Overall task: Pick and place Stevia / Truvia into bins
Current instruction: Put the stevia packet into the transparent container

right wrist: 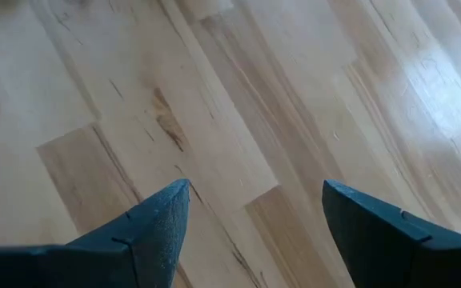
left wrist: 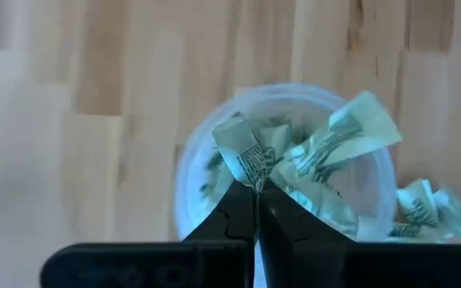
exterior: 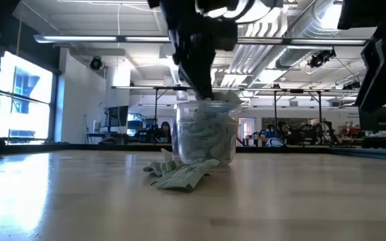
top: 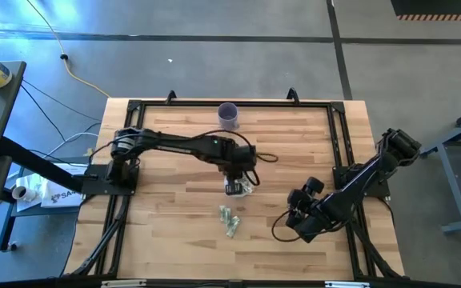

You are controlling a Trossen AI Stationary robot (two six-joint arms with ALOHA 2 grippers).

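The clear cup [left wrist: 198,172] stands mid-table, also seen in the low view [exterior: 206,137], and is filled with pale green and white sachets. My left gripper [left wrist: 256,186] hangs right over its mouth, shut on crumpled sachets [left wrist: 250,156]. In the high view this gripper [top: 234,182] covers most of the cup [top: 245,189]. More sachets [top: 229,218] lie loose on the wood nearer the front edge, and the low view shows a small heap [exterior: 179,175] at the cup's foot. My right gripper [right wrist: 254,216] stands open over bare wood at the table's right [top: 298,220]. My left gripper pinches crumpled sachets between its two fingertips, at a bunched paper edge [left wrist: 254,174]. One sachet or two, I cannot tell. The fingers come from above, pointing steeply down. The paper fans out over the cup's mouth; whether it rests on the cup's contents I cannot tell.
An opaque purple cup [top: 228,114] stands near the far edge. A black frame [top: 338,144] runs around the tabletop. Bare wood lies between the loose sachets and my right gripper.
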